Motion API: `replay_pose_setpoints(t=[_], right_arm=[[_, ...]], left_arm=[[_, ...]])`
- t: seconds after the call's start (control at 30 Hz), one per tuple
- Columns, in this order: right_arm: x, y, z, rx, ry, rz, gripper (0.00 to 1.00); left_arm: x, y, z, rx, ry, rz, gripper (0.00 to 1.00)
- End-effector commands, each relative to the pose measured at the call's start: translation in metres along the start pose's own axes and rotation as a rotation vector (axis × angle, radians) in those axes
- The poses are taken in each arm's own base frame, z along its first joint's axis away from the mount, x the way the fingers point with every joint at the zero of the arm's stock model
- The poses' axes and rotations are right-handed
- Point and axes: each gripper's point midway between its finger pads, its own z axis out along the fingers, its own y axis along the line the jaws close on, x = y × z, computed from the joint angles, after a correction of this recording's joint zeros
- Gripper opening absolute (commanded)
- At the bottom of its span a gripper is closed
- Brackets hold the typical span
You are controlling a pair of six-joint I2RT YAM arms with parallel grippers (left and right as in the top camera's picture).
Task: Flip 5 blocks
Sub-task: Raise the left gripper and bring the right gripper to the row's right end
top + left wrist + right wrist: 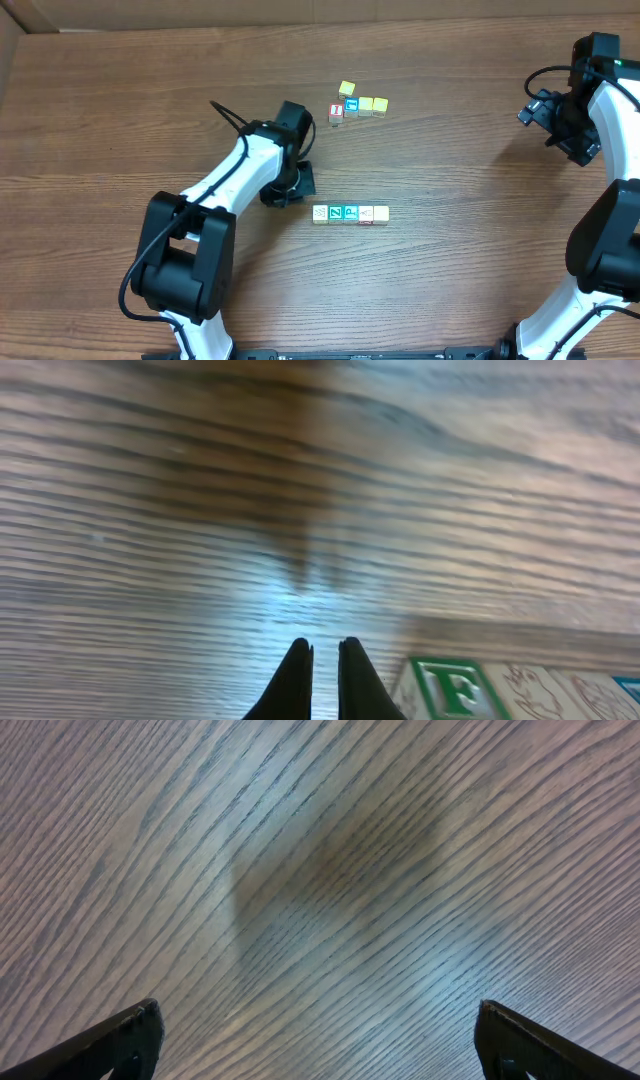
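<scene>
Seeming light and stiff, the tiny wooden letter cubes (pixel 349 213) probably want a pinch on opposite flat sides. The left gripper (pixel 325 648) is pressed together and empty, the right gripper (pixel 318 1020) spread wide.

Robotics lab bench, by all signs. Brown wood-grain laminate tabletop (pixel 450 290) filling overhead view, flanked by two white-and-black jointed robot arms: left arm (pixel 215 215) reaching in toward centre, right arm (pixel 610 200) raised at table edge. Loose black cable (pixel 228 112) looping off left arm. Short row of tiny wooden letter cubes (pixel 350 213) mid-table, loose cluster of similar painted cubes (pixel 351 102) beyond. Pale tan board (pixel 10 50) at far-left corner. Wrist cameras looking down on wood grain, letter cubes at the edge of the left view.
</scene>
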Motion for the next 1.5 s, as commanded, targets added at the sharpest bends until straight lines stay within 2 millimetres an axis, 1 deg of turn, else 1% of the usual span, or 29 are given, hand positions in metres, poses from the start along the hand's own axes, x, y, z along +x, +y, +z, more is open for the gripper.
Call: replay_pose_setpoints(t=[0.0,0.17,0.2,0.3,0.37,0.5,0.6,0.63,0.7,0.73,0.8,0.83,0.87,0.9,0.93,1.0,1.1,1.27,1.33,1.4,1.47], right_arm=[[-0.007,0.001,-0.014,-0.02,-0.039,0.003,1.0],[-0.007,0.001,-0.014,-0.02,-0.04,0.003,1.0],[-0.007,0.001,-0.014,-0.02,-0.04,0.003,1.0],[-0.007,0.001,-0.014,-0.02,-0.039,0.003,1.0],[-0.007,0.001,-0.014,-0.02,-0.04,0.003,1.0],[-0.008,0.002,-0.015,-0.025,-0.042,0.01,1.0],[-0.02,0.015,-0.016,-0.087,-0.085,0.028,1.0],[-0.021,0.02,-0.017,-0.111,-0.087,0.028,1.0],[-0.014,0.033,-0.018,-0.188,-0.041,0.021,1.0],[-0.009,0.036,-0.019,-0.21,-0.019,0.019,1.0],[0.004,0.05,-0.022,-0.295,0.05,-0.005,1.0],[0.01,0.058,-0.025,-0.347,0.078,-0.051,0.96],[0.021,0.068,-0.031,-0.421,0.117,-0.126,0.74],[0.027,0.075,-0.035,-0.474,0.14,-0.173,0.16],[0.034,0.078,-0.038,-0.507,0.167,-0.193,0.04],[0.041,0.076,-0.04,-0.504,0.197,-0.192,0.04],[0.049,0.07,-0.048,-0.5,0.206,-0.253,0.04],[0.068,0.061,-0.075,-0.494,0.22,-0.292,0.04],[0.077,0.063,-0.087,-0.501,0.211,-0.325,0.04],[0.089,0.07,-0.098,-0.513,0.198,-0.375,0.04],[0.102,0.076,-0.105,-0.512,0.192,-0.416,0.04]], left_arm=[[-0.017,0.001,-0.029,0.024,-0.095,0.004,0.04],[-0.027,0.009,-0.073,0.06,-0.21,-0.021,0.04],[-0.027,0.012,-0.088,0.076,-0.24,-0.03,0.04],[-0.023,0.018,-0.105,0.083,-0.267,-0.032,0.04],[-0.02,0.024,-0.109,0.07,-0.266,-0.038,0.04],[-0.017,0.028,-0.108,0.057,-0.25,-0.044,0.04],[-0.018,0.027,-0.108,0.06,-0.254,-0.044,0.04],[-0.018,0.027,-0.108,0.061,-0.256,-0.044,0.04],[-0.019,0.027,-0.108,0.063,-0.258,-0.047,0.04],[-0.018,0.027,-0.108,0.063,-0.257,-0.047,0.04],[-0.018,0.027,-0.108,0.061,-0.254,-0.047,0.05],[-0.017,0.028,-0.108,0.059,-0.251,-0.047,0.05],[-0.016,0.028,-0.108,0.058,-0.248,-0.047,0.05],[-0.016,0.028,-0.107,0.056,-0.246,-0.047,0.05],[-0.015,0.029,-0.107,0.055,-0.243,-0.047,0.05],[-0.013,0.029,-0.107,0.052,-0.236,-0.047,0.04],[-0.012,0.03,-0.106,0.048,-0.23,-0.047,0.04],[-0.01,0.031,-0.106,0.045,-0.223,-0.047,0.04],[-0.011,0.03,-0.106,0.047,-0.226,-0.048,0.04],[-0.011,0.03,-0.106,0.048,-0.227,-0.048,0.04],[-0.011,0.03,-0.106,0.048,-0.227,-0.048,0.04]])
